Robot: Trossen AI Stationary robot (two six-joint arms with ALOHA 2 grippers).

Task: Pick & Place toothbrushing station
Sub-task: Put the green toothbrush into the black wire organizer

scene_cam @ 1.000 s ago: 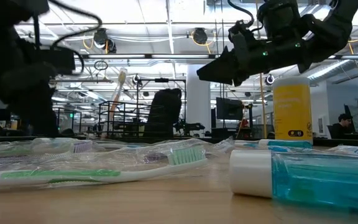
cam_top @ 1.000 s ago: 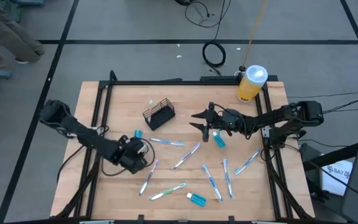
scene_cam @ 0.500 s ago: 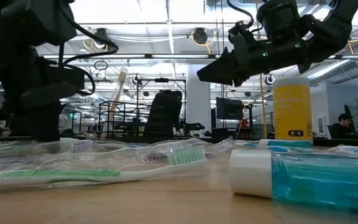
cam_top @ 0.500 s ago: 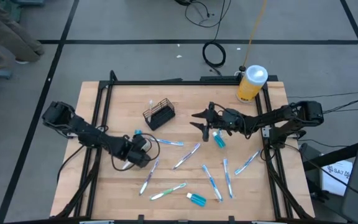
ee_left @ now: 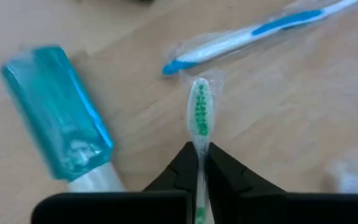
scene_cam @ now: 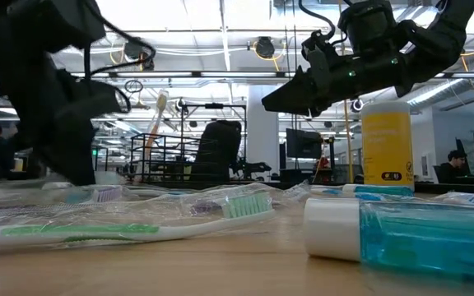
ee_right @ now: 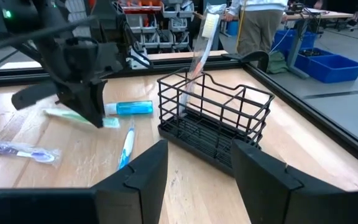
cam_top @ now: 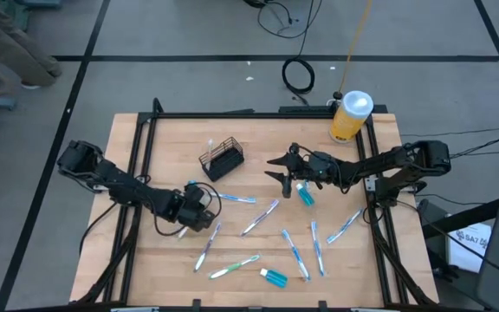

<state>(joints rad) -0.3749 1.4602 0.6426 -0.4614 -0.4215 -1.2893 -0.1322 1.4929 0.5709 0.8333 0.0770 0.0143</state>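
Caddy (cam_top: pixel 222 159): black wire mesh, one wrapped brush upright inside; sits ahead of R gripper (cam_top: pixel 277 169), apart from it, fingers (ee_right: pixel 135 172) spread, nothing in them. L gripper (cam_top: pixel 201 211) is pinched on green brush (ee_left: pixel 199 118), beside teal tube (ee_left: pixel 59 121). Count: 3 teal tubes, approx. 9 loose wrapped brushes, 1 yellow bottle (cam_top: pixel 350 117). Wood table (cam_top: pixel 171 139), black frame; workshop behind.

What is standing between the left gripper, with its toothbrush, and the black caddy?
Nothing visible blocks the way. The left gripper holds a green-bristled toothbrush; the teal tube lies close beside the gripper on bare wood, toward the caddy. The right gripper waits on the caddy's other side.
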